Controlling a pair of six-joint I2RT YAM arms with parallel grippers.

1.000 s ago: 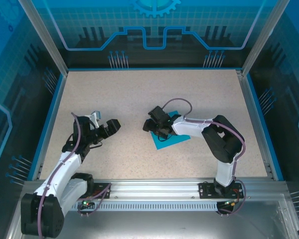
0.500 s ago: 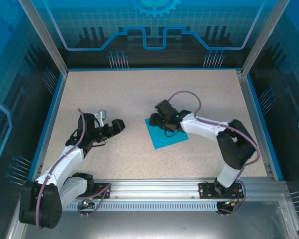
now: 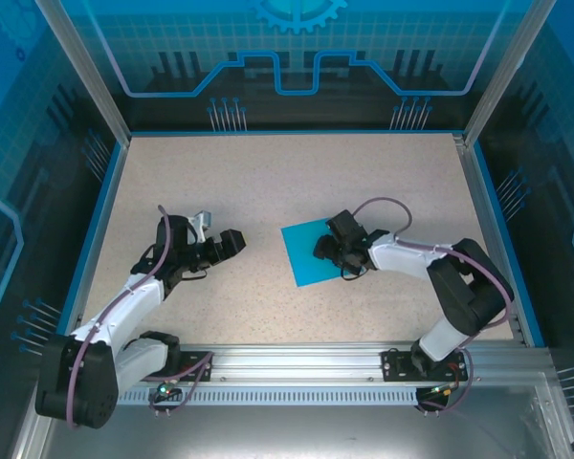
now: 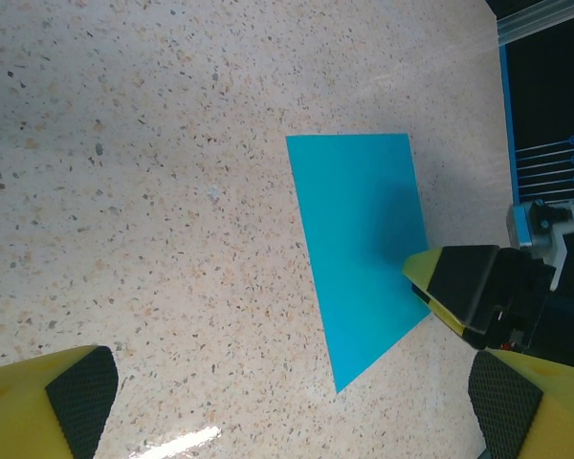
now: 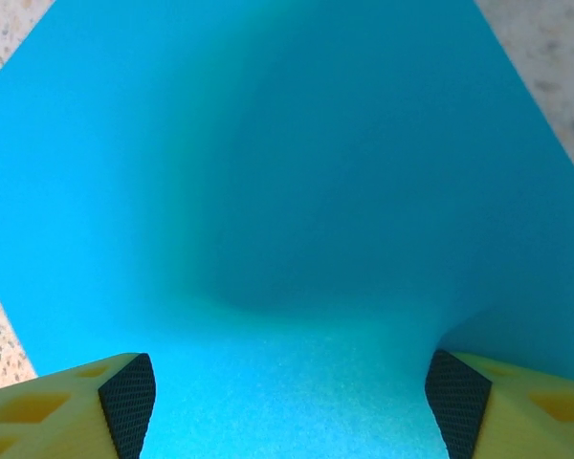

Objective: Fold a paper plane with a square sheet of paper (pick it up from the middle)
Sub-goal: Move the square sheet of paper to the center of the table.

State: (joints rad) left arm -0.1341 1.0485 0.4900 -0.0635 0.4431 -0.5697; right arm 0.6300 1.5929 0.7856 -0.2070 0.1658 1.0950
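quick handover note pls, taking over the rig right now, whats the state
Left gripper: open, holding nothing, over bare table to the left of the paper, apart from it.
Right gripper: open, low over the square sheet of paper, fingertips wide apart above its right part, nothing gripped.
Paper: one teal square near the table's middle, lying flat in the overhead view, no crease visible.
Done: the right arm is positioned over the sheet.
Left: pick the sheet up from the middle, then make every fold of the plane.
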